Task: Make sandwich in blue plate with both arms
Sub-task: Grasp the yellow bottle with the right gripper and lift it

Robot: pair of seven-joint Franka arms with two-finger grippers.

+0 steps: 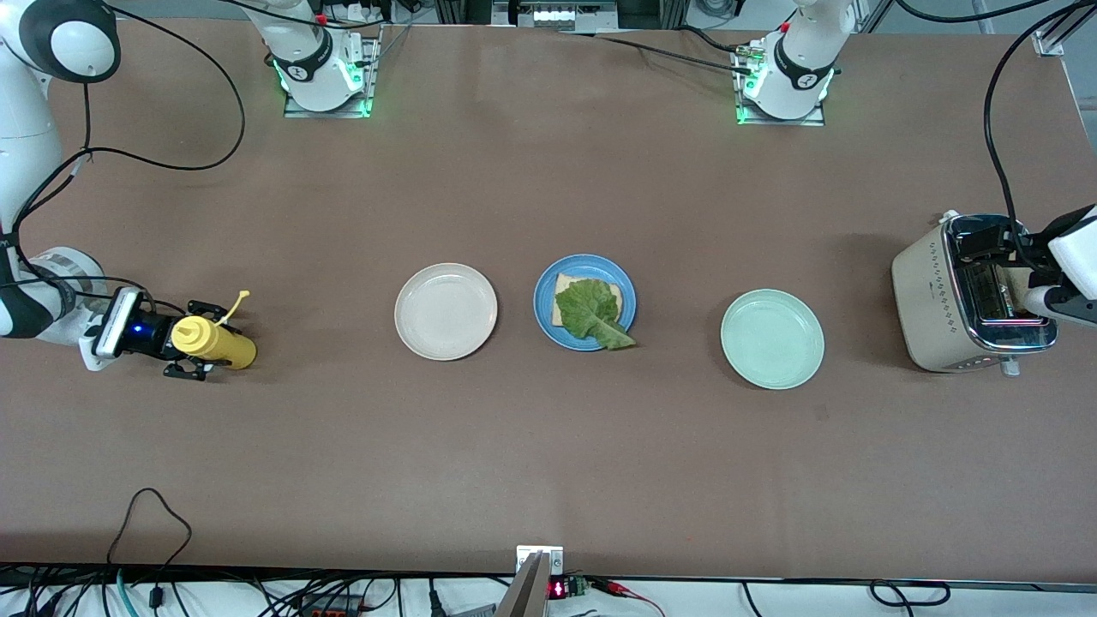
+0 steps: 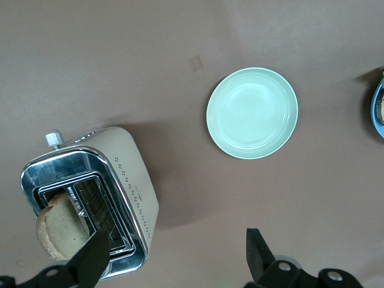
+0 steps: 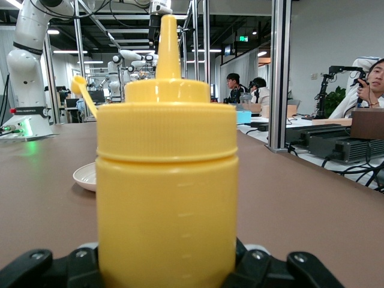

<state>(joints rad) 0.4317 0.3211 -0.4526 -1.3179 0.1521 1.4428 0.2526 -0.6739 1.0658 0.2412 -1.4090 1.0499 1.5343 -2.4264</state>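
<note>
three plates (image 1: 446, 311), one toaster (image 1: 934, 296), one bottle (image 1: 214, 340)

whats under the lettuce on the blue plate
A bread slice lies under the lettuce leaf on the blue plate; only its edge and corners show. The leaf covers most of it, so anything else between them cannot be seen.

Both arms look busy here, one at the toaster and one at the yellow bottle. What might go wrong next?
The right gripper is around the upright yellow squeeze bottle; an off-centre grip might tip it. The open left gripper hovers over the toaster, whose bread slice leans in its slot, so a finger may nudge rather than grasp it. On the blue plate, the lettuce leaf overhangs the rim and could slide off.
</note>
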